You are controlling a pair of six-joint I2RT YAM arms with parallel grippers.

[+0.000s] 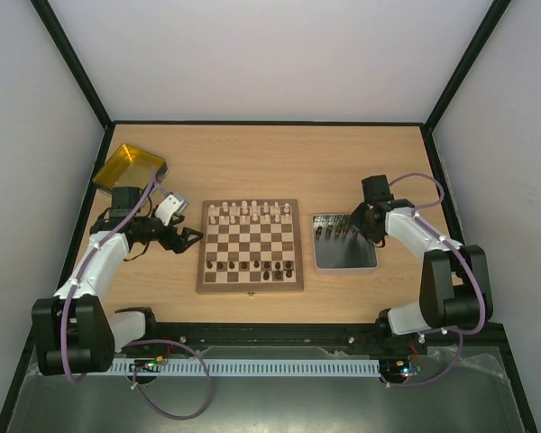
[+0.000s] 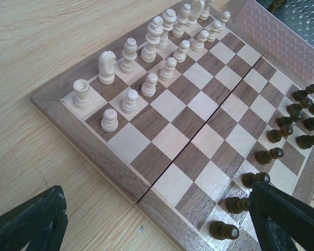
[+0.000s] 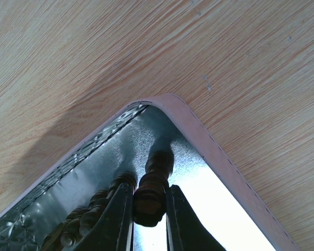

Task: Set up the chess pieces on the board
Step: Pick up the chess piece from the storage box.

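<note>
The board [image 1: 250,244] lies mid-table. Cream chess pieces [image 1: 251,212] fill its far rows and several dark chess pieces [image 1: 263,265] stand along its near rows. My left gripper [image 1: 187,239] hovers open just off the board's left edge, holding nothing. In the left wrist view the left gripper [image 2: 154,196] spans the board [image 2: 199,104] edge, with cream pieces [image 2: 146,52] at left and dark pieces [image 2: 282,130] at right. My right gripper [image 1: 356,225] is over the grey tray [image 1: 343,260]. In the right wrist view the right gripper [image 3: 149,191] is shut on a dark piece [image 3: 158,162] above the tray floor.
The grey tray's pale rim [image 3: 199,136] curves round a corner just beyond the held piece. Several more dark pieces [image 3: 89,219] lie in a row to its left. A yellow translucent tray [image 1: 126,167] sits at the far left. The grey tray's wall [image 2: 282,36] is a little way from the board.
</note>
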